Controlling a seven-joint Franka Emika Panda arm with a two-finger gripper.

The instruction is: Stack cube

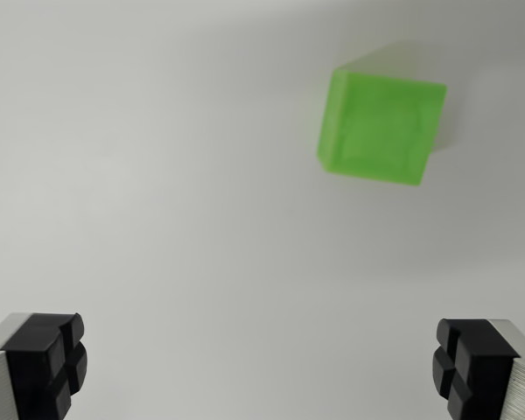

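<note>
The pincer is spread wide and holds nothing; its 2 black rubber-padded fingertips sit at the lower corners of the wrist view. 1 translucent green plastic cube rests on the plain white tabletop, well apart from the fingers, toward the wrist view's upper right, its faces turned slightly off square. No second cube is visible. Judgement: the step in hand is the approach. Centre the cube between the pads, rotate the wrist to match its faces, then descend before closing.
</note>
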